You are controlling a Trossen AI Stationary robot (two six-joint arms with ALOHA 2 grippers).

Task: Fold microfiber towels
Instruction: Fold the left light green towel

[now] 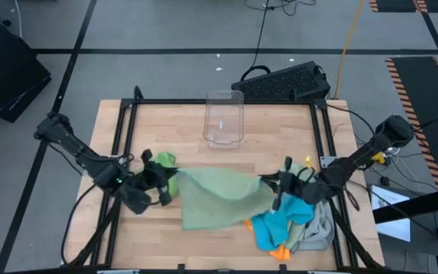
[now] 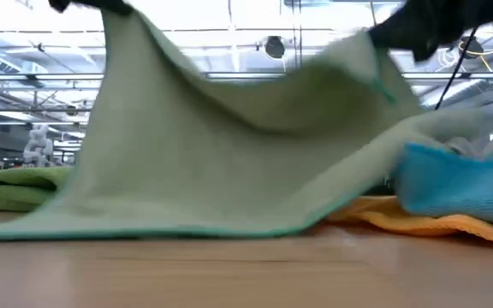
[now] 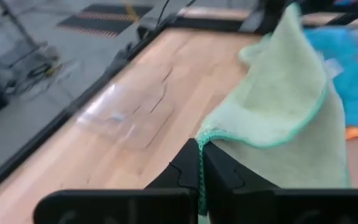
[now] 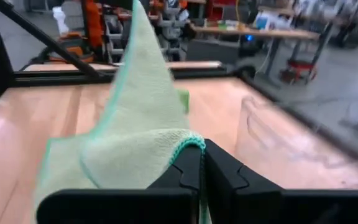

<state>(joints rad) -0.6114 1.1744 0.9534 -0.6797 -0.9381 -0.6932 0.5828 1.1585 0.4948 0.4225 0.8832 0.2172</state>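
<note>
Looking straight down, I am holding the sage green towel (image 1: 217, 196) stretched between my two claws over the pale wooden worktop (image 1: 173, 129). My left claw (image 1: 167, 186) is pinching one corner, my right claw (image 1: 274, 187) the other, both clamped tight on the cloth. Its lower edge is trailing on the boards. A crumpled bright green towel (image 1: 163, 160) is lying just beside my left claw. By my right arm the blue towel (image 1: 278, 226), the orange towel (image 1: 280, 251) and the light grey towel (image 1: 320, 228) are lying in a soft heap, touching one another. A clear plastic bin (image 1: 224, 118), boxy with rounded corners, is standing near the far edge.

From worktop height, the sage cloth is hanging like a sagging tent, its nap fine and fuzzy, with a darker stitched hem resting on the wood. The blue towel is bunching at the right above a flat orange fold.

Past my left wrist, my dark fingers (image 3: 185, 174) are meeting flat on the teal-stitched corner, the fabric rising in a soft cone.

Past my right wrist, my fingers (image 4: 219, 174) are pressing together on the looped hem, the towel standing up in a tall peak, the bin blurred beyond.
</note>
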